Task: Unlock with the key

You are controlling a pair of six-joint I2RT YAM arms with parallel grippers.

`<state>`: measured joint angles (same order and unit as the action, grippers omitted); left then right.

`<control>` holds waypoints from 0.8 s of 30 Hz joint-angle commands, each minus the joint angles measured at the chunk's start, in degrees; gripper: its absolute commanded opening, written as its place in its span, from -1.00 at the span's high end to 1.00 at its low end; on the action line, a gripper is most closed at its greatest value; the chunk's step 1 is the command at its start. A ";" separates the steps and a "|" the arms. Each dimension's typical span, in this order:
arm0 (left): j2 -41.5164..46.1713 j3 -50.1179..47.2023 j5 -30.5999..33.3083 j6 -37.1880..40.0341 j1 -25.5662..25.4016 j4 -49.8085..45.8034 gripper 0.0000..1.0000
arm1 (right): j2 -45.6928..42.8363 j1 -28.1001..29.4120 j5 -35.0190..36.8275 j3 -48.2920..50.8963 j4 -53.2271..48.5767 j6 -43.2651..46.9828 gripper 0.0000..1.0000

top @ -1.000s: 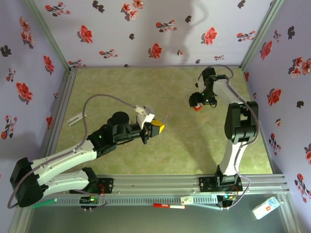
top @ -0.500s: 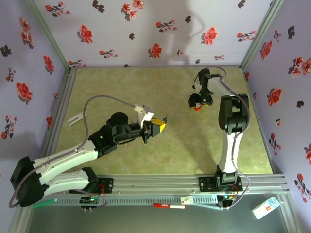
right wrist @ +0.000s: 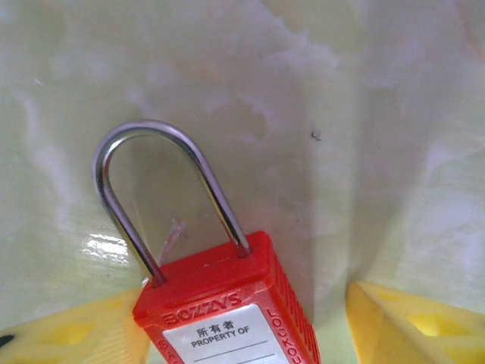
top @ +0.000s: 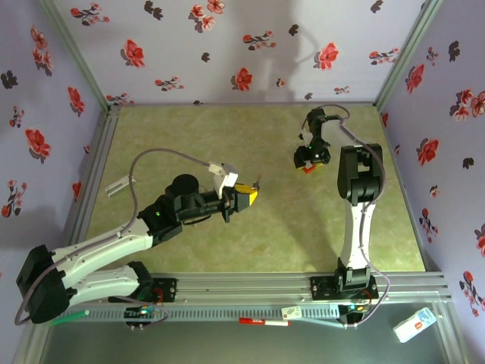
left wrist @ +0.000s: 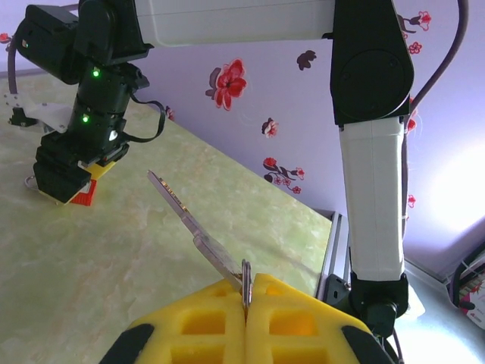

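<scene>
Flat metal key [left wrist: 195, 229]; glossy red padlock [right wrist: 227, 307], seemingly plastic.

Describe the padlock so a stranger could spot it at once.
Look at the back right part of the green table, under the right gripper. Between its yellow fingers lies the padlock. It has a red body, a white label and a steel shackle, unlike the thin key pinched in the left gripper.
</scene>
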<state>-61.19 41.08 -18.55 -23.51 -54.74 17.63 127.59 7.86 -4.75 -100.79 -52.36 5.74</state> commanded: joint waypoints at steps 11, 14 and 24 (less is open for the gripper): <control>-1.80 -0.01 -0.53 -1.54 0.42 2.94 1.00 | 0.98 0.23 1.02 -0.15 -0.67 -4.80 0.12; -2.30 0.23 -0.44 -1.54 0.42 2.85 1.00 | -0.99 0.21 1.06 1.70 -0.42 -7.58 0.27; -5.63 0.93 6.32 2.21 -1.57 6.10 1.00 | -19.64 0.40 -8.03 16.89 7.95 -27.55 0.73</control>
<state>-66.22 41.08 -16.08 -24.01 -55.48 19.62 116.71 7.88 -8.36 -86.56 -47.72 -12.03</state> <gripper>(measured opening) 0.053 0.384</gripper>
